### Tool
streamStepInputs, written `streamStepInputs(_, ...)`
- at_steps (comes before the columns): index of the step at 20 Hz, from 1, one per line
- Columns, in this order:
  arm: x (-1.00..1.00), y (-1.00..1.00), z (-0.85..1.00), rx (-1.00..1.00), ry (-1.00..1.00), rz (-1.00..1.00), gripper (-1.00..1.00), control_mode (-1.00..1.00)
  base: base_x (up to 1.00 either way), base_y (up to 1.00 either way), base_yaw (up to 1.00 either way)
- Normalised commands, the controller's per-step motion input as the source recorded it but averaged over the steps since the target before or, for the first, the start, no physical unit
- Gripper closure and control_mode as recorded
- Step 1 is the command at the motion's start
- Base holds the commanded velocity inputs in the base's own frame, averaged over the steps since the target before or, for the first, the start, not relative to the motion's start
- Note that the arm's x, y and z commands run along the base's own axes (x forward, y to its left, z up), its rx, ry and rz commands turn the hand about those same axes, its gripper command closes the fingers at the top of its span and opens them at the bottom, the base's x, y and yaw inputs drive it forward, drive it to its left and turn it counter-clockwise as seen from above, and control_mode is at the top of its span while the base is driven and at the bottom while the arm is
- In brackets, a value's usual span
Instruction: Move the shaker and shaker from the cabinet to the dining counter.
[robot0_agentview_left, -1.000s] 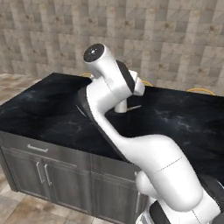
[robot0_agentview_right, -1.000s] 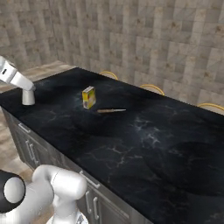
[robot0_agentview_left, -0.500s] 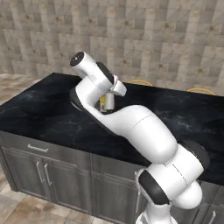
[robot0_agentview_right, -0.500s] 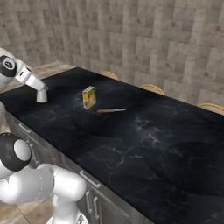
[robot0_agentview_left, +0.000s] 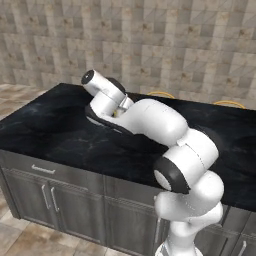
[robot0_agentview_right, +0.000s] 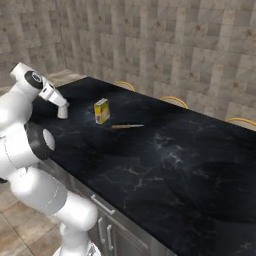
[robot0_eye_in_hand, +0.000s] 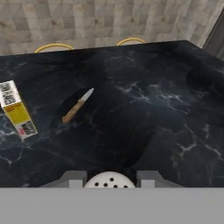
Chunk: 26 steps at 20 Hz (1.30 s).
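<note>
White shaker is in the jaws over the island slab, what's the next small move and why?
Probably lower it a good way further and open. The gripper is shut on the white shaker, still well above the dining counter, with bare marble there, apart from the yellow carton and knife.

**Carton and knife, with chairs behind**

A small yellow carton (robot0_agentview_right: 101, 110) stands upright in the upper left of the right base view; in the hand view it sits at the left edge. Just beside it, apart, lies a knife (robot0_eye_in_hand: 78, 105) with a wooden handle and pale blade. Curved yellow chair backs (robot0_agentview_right: 173, 101) peek up along the far edge, before a beige tiled wall (robot0_agentview_right: 165, 45).
</note>
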Motion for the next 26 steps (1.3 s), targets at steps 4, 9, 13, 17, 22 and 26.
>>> streamStepInputs(4, 0.55, 0.0, -0.54, 0.0, -0.05, 0.0, 1.0, -1.0, 0.0, 0.0, 0.0)
streamStepInputs(9, 0.31, 0.0, -0.54, 0.0, -0.1, 0.0, 1.0, -1.0, 0.0, 0.0, 0.0)
streamStepInputs(13, 0.14, 0.0, -0.61, 0.0, -0.14, 0.0, 1.0, -1.0, 0.0, 0.0, 0.0)
streamStepInputs(17, 0.13, 0.0, -0.53, 0.0, -0.11, 0.0, 1.0, -1.0, 0.0, 0.0, 0.0)
streamStepInputs(22, 0.34, 0.0, -0.31, 0.0, -0.02, -0.05, 1.0, -1.0, 0.0, 0.0, 0.0)
streamStepInputs(26, 0.35, 0.0, -0.22, 0.0, 0.0, -0.08, 1.0, -1.0, 0.0, 0.0, 0.0)
